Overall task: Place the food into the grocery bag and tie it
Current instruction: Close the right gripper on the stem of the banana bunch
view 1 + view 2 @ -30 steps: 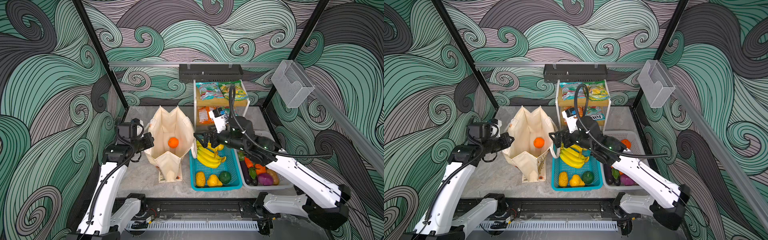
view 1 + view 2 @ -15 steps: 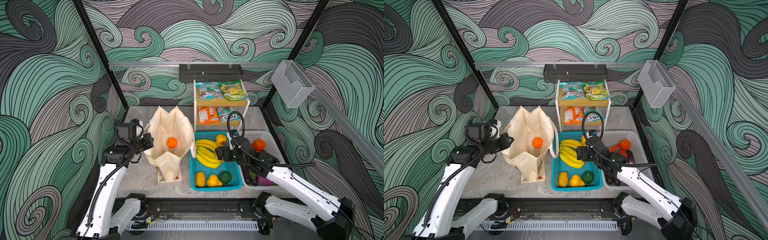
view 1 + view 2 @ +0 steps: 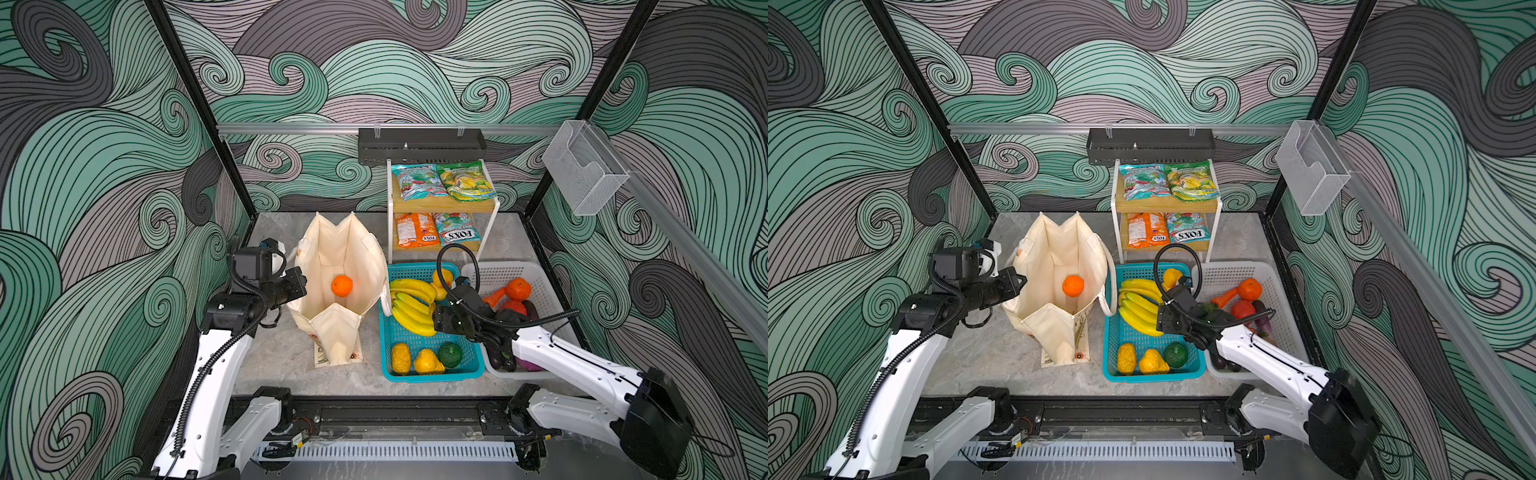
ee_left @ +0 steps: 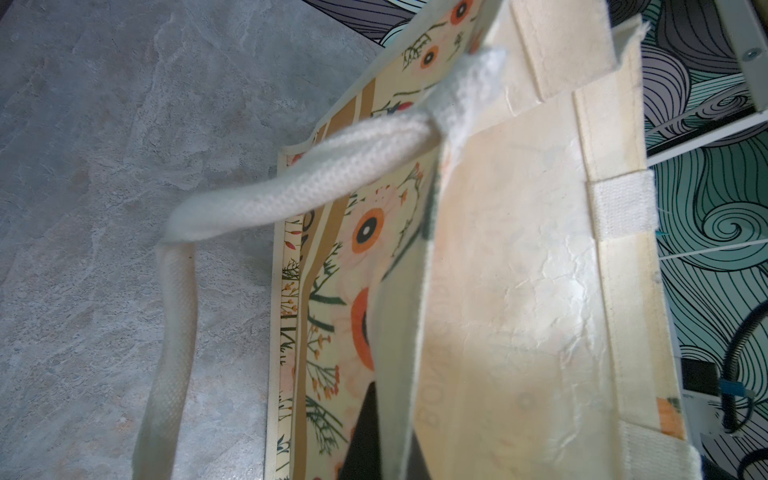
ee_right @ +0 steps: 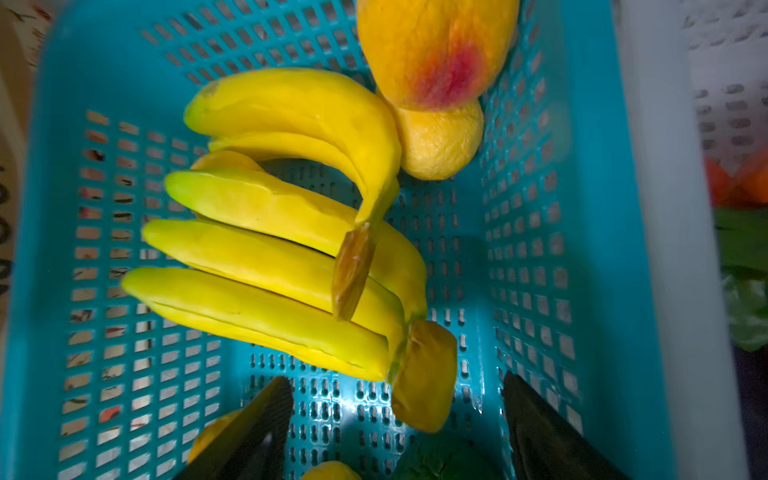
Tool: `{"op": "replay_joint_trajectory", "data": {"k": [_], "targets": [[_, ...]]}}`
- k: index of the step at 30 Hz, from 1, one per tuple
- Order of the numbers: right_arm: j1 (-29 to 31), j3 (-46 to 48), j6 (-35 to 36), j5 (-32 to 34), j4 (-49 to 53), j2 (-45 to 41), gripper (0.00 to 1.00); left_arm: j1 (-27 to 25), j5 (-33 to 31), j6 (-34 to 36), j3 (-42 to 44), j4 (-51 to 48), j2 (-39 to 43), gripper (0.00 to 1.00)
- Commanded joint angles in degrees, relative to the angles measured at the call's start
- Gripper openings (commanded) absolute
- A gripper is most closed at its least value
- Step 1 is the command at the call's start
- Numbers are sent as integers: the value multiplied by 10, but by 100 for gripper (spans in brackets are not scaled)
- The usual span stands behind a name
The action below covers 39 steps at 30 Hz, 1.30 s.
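The cream floral grocery bag (image 3: 332, 253) (image 3: 1054, 249) stands open with an orange (image 3: 342, 285) (image 3: 1073, 286) at its bottom. My left gripper (image 3: 297, 282) (image 3: 1016, 282) (image 4: 390, 436) is shut on the bag's left rim, fabric between its dark fingers; a white rope handle (image 4: 291, 191) hangs beside it. My right gripper (image 3: 440, 322) (image 3: 1163, 320) (image 5: 395, 415) is open, low inside the teal basket (image 3: 428, 376). The brown stem of a banana bunch (image 3: 411, 309) (image 3: 1138, 309) (image 5: 270, 257) lies between its fingers (image 5: 253, 432), touching neither.
The teal basket also holds a mango (image 5: 432, 50) and small yellow and green fruit (image 3: 428, 359). A white basket (image 3: 536, 274) on the right holds a carrot, oranges and dark vegetables. A two-tier shelf (image 3: 442, 203) at the back carries snack packets (image 3: 440, 183).
My right arm has drawn back from beside the bag, moved right and dropped into the teal basket at the banana stem, jaws narrowing a little. The left gripper and bag have not moved.
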<state>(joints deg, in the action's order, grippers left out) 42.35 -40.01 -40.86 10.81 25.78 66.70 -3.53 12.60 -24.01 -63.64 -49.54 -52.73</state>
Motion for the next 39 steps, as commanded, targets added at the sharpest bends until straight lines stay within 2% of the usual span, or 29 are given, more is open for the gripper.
{"op": "replay_joint_trajectory", "data": {"k": [1,9,17,24,27,32,33,39], "targets": [[8,4,-17,21,-35,23,80,0,-4,6,-25,15,11,0],[12,17,-12,53,-83,78,74,0,-1,6,-23,18,9,0],[13,23,-11,47,-123,125,67,0,1,5,-21,19,10,0],[13,32,-11,57,-138,125,56,0,2,7,-18,20,7,0],[15,41,-12,51,-150,116,43,0,1,8,-17,21,7,0],[17,44,-12,41,-137,106,35,0,1,9,-18,18,9,0],[17,46,-11,41,-136,101,30,0,1,9,-18,18,10,0],[18,53,8,22,-126,76,26,0,5,8,-17,20,8,0]]}}
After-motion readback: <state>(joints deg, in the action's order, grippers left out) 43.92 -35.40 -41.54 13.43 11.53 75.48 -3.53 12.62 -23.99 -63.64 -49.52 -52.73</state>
